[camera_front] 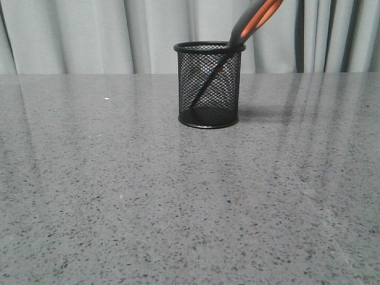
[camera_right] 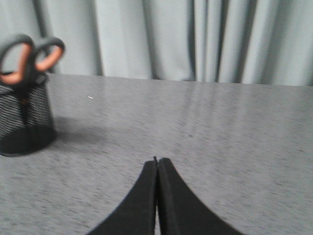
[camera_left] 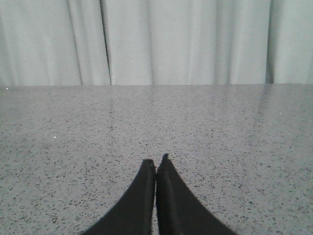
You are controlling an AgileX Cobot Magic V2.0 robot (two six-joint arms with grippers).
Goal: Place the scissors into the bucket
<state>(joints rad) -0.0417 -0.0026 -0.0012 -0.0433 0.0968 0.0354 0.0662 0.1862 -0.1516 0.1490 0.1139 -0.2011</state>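
place: staged test or lab-style tabletop setup, exact kind cannot be told | surface: wide grey speckled stone-look table (camera_front: 119, 202), glossy, reflecting the backdrop | backdrop: pale grey pleated curtain (camera_front: 89, 35) closing off the whole back edge | room beyond: hidden by the curtain

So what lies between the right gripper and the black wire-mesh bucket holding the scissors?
Nothing: in the right wrist view, only bare speckled grey table separates the shut right gripper from the black wire-mesh bucket.
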